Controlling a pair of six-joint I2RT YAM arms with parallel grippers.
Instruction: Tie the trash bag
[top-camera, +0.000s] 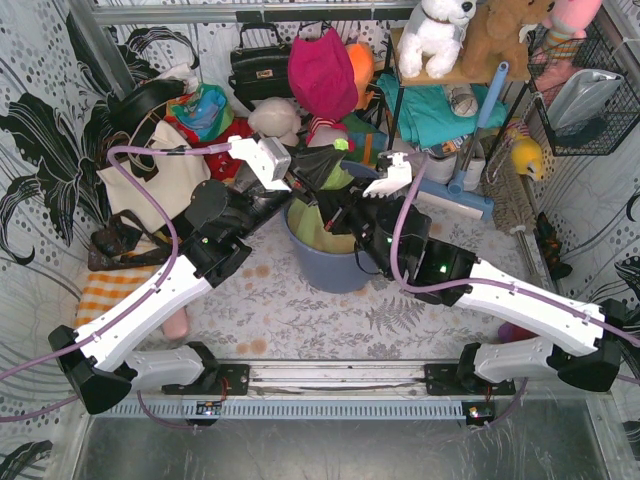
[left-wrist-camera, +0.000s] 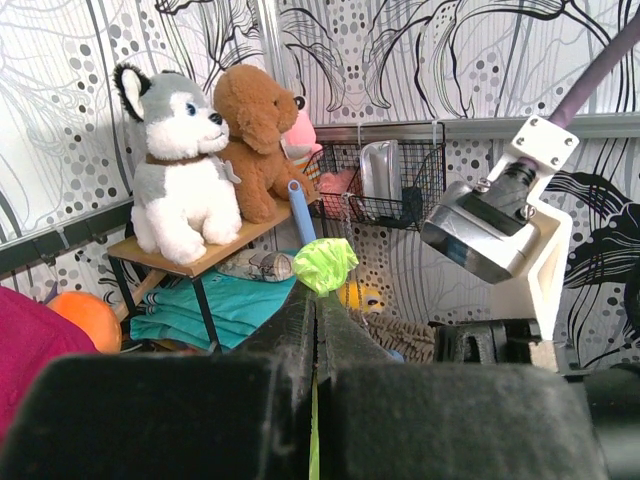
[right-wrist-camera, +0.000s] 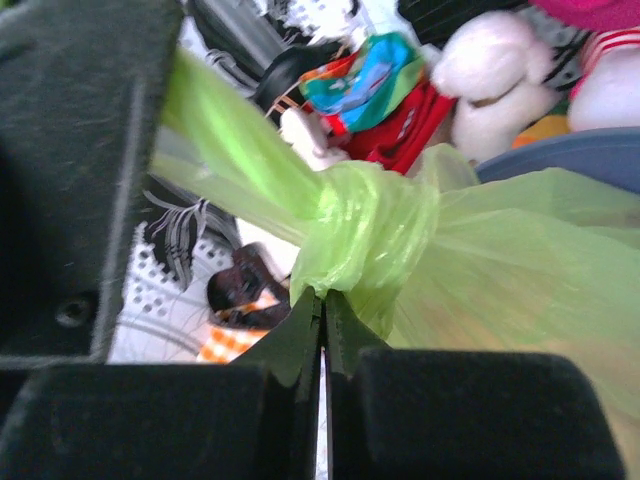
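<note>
The light-green trash bag (top-camera: 312, 232) sits in the blue-grey bin (top-camera: 335, 268) at the table's middle. Its neck is gathered into a knot (right-wrist-camera: 366, 236), with the film spreading right below it. My left gripper (top-camera: 322, 166) is above the bin's far rim, shut on a strand of the bag. The strand's green tuft (left-wrist-camera: 325, 264) sticks out past the fingertips of the left gripper (left-wrist-camera: 318, 300). My right gripper (right-wrist-camera: 323, 302) is shut on the bag film just under the knot. In the top view the right gripper (top-camera: 338, 212) is over the bin mouth.
The back wall holds handbags (top-camera: 262, 68), a pink bag (top-camera: 322, 72), soft toys on a shelf (left-wrist-camera: 200, 170), a blue-handled mop (top-camera: 470, 180) and a wire basket (left-wrist-camera: 385, 185). An orange-checked cloth (top-camera: 110, 290) lies at the left.
</note>
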